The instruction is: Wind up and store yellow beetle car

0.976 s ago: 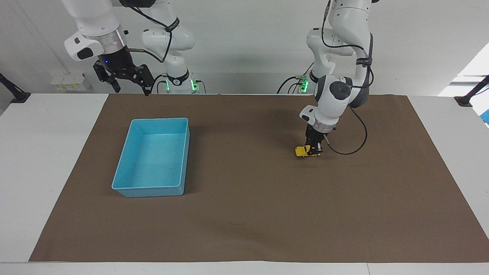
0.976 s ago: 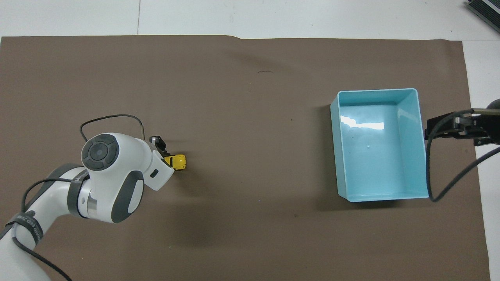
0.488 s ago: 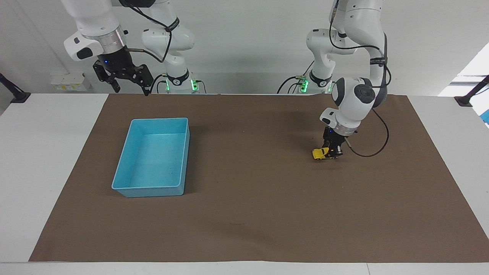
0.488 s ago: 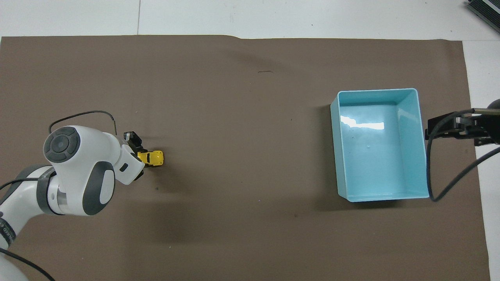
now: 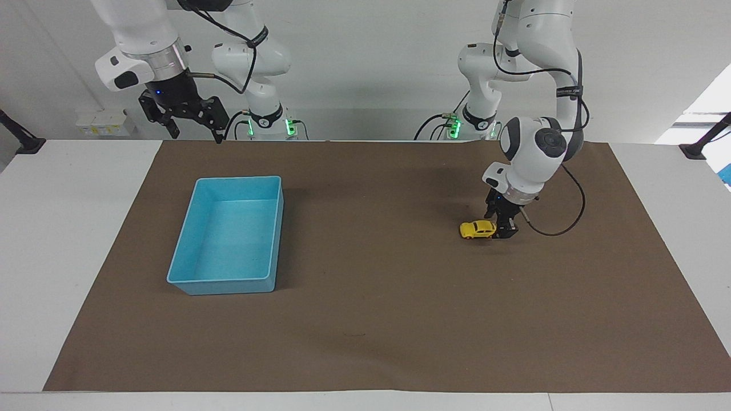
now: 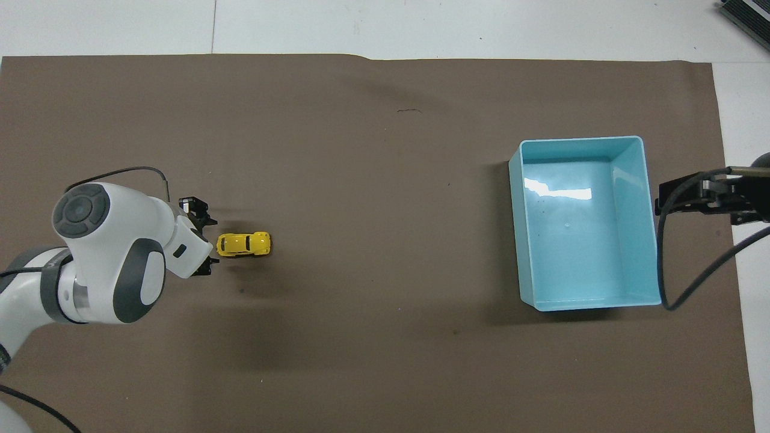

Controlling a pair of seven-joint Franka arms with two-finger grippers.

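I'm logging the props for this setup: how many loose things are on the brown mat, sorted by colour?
Yellow: 1, the toy car, on its wheels on the mat beside the left gripper.
Blue: 1, the bin, empty, toward the right arm's end, below the raised right gripper.
Total: 2

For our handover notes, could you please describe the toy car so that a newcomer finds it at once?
On the brown mat, look toward the left arm's end, away from the blue bin. Beside the left tool stands the yellow beetle car, tiny, rounded, the only yellow thing.
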